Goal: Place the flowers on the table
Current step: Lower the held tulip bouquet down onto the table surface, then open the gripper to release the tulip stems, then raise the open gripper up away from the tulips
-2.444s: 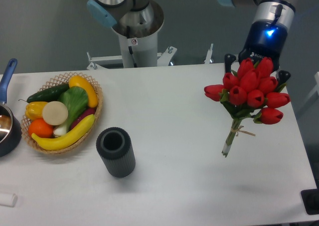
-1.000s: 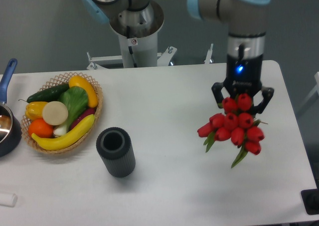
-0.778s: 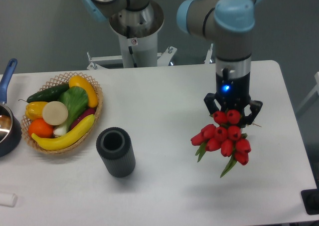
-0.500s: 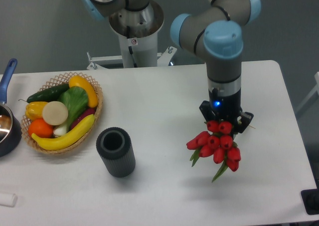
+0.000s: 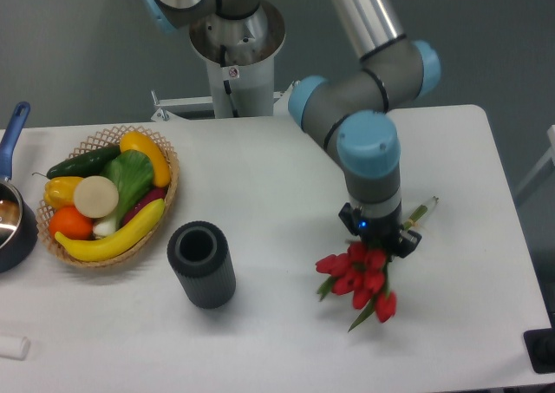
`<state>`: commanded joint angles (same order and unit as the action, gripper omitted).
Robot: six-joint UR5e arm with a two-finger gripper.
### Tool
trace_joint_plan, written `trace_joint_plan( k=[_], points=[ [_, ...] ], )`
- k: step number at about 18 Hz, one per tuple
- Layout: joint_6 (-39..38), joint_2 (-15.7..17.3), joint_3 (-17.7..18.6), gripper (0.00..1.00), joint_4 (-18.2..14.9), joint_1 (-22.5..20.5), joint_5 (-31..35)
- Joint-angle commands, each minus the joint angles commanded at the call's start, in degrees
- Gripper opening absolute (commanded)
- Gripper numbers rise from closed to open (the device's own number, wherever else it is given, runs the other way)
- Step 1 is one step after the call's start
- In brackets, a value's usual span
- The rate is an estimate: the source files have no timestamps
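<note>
The flowers, a bunch of red tulips with green leaves, lie low over the white table at the front right, heads toward the front edge. One stem end sticks out behind the wrist to the right. My gripper points straight down and is shut on the stems just behind the heads; its fingers are mostly hidden by the wrist and the blooms. Whether the flowers touch the tabletop I cannot tell.
A dark ribbed cylinder vase stands open-topped left of the flowers. A wicker basket of fruit and vegetables sits at the left, with a blue-handled pot at the left edge. A small white object lies at the front left corner.
The arm has carried the flowers from high at the back right down and to the left, tipping the bunch over; they now hang much lower, close to the tabletop.
</note>
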<state>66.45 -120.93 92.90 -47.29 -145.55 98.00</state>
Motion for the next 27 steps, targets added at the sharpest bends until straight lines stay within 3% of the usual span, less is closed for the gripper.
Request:
trace_joint_plan(
  k=[7, 8, 9, 10, 15, 20, 23, 27],
  points=[
    [0.00, -0.19, -0.09, 0.47, 0.00, 0.18, -0.35],
    [0.17, 0.25, -0.18, 0.59, 0.00, 0.09, -0.35],
    [0.35, 0.95, -0.35, 0.92, 0.09, 0.00, -0.35],
    [0.26, 1.92, -0.44, 1.00, 0.26, -0.17, -0.35],
    [0.00, 7.63, -0.79, 1.00, 0.97, -2.37, -1.67],
    [0.52, 9.30, -4.83, 1.00, -0.52, -5.97, -5.53],
    [3.76, 11.76, -6.06, 1.00, -4.82, -9.04, -9.13],
    [16.05, 16.85, -5.19, 1.00, -10.97, -13.79, -9.67]
  ],
)
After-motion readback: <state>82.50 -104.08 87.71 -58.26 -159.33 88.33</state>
